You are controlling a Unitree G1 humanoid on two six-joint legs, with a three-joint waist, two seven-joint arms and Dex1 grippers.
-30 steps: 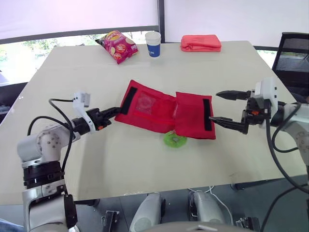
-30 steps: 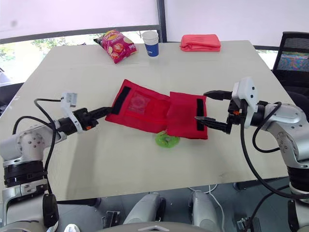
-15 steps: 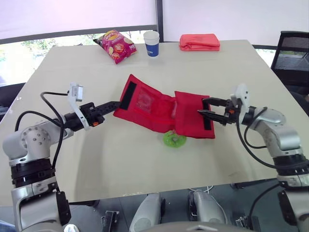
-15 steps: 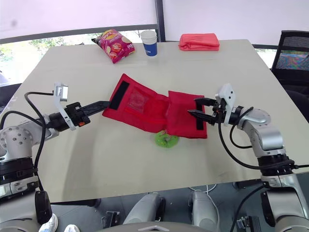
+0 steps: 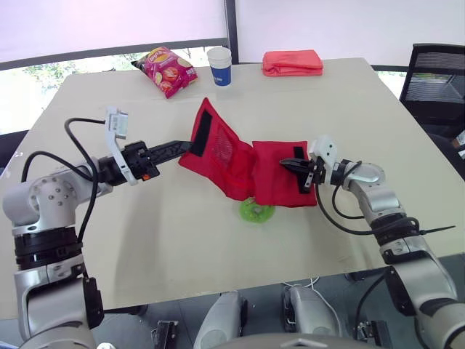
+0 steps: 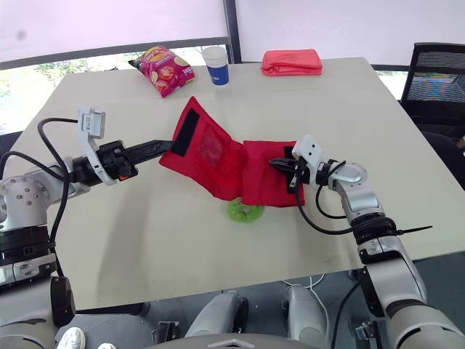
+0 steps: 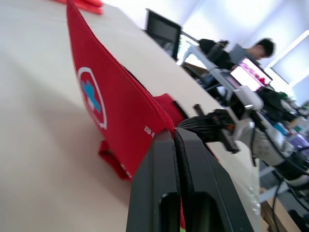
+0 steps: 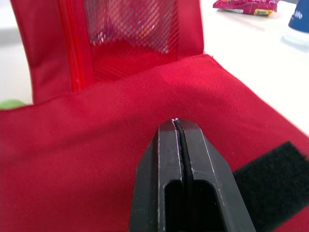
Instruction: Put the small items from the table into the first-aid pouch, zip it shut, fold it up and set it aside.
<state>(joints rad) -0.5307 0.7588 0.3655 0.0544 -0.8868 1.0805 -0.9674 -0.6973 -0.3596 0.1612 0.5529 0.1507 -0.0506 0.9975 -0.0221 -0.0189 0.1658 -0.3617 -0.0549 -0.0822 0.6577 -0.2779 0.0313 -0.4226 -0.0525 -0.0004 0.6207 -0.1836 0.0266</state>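
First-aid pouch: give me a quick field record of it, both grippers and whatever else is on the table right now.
pouch: red, unfolded on the table; left flap raised and tilted, right panel flat
left gripper: fingers shut on the raised flap's edge
right gripper: fingers shut, tips on the right panel beside the black strip
green item: on the table, partly under the pouch's near edge
far edge: chip bag, paper cup, folded red cloth

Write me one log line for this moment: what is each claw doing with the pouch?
left claw: shut on pouch flap, flap up | right claw: shut, tips on flat panel | green item: at pouch's near edge
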